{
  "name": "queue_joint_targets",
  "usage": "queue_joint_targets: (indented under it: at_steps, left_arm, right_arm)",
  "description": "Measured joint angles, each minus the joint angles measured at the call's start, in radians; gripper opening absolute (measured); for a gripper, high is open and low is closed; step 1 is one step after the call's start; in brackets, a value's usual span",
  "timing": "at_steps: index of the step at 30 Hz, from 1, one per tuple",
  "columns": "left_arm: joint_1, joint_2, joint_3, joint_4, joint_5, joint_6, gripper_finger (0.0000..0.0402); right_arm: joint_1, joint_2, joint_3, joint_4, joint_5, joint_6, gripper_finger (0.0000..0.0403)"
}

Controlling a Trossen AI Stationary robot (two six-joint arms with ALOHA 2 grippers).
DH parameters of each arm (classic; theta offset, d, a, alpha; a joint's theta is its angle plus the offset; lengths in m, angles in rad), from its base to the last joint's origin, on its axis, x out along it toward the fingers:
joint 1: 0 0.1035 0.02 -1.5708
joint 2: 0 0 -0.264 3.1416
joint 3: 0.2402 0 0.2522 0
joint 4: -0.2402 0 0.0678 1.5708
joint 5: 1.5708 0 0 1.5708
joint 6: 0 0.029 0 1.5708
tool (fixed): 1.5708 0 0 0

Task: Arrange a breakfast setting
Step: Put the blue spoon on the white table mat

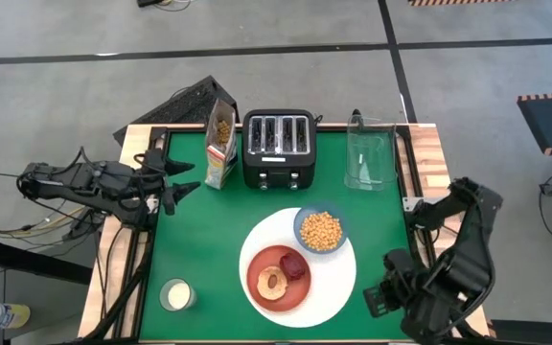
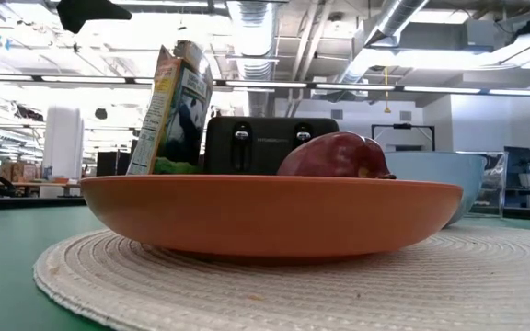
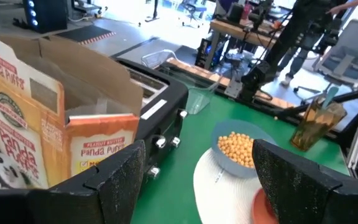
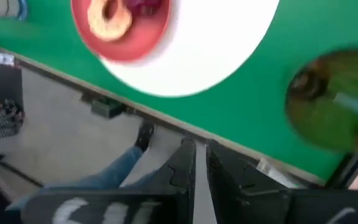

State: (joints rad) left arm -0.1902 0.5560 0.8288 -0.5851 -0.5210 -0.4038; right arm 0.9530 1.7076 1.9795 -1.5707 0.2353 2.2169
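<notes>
— Green tabletop [image 1: 209, 240], plate [image 1: 338, 283] set, bowl [image 1: 321, 231] and bagel [image 1: 274, 282] on it. What's missing?
— I judge the spoon [image 4: 355, 106]. Its blue handle stands up out of a brown cup [image 4: 319, 99] by the tabletop's right edge.
— Which of your jaws is closer?
— My right jaws [image 4: 199, 149], off the front right corner and all but shut on nothing. The cup lies just beside them, away from the plate. My left jaws [image 3: 197, 180] gape empty by the cereal box [image 1: 221, 144], well apart from it.
— So?
— Right arm's job: open, then come down along that upright handle
</notes>
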Motion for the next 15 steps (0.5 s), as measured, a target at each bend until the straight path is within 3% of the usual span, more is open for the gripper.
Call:
queue_joint_targets:
  at_steps: [8,12,15]
  left_arm:
    - [0.0,0.0,0.0,0.006,-0.021,-0.002,0.0283]
    - [0.0,0.0,0.0,0.005,-0.043,-0.012,0.0283]
    - [0.0,0.0,0.0,0.005,-0.045,-0.023,0.0283]
  right_arm:
    - [-0.046,-0.033,-0.109,0.002,0.036,-0.153,0.006]
    - [-0.114,-0.026,-0.109,0.017,-0.043,-0.32,0.006]
    - [-0.149,-0.021,-0.108,0.043,-0.041,-0.367,0.006]
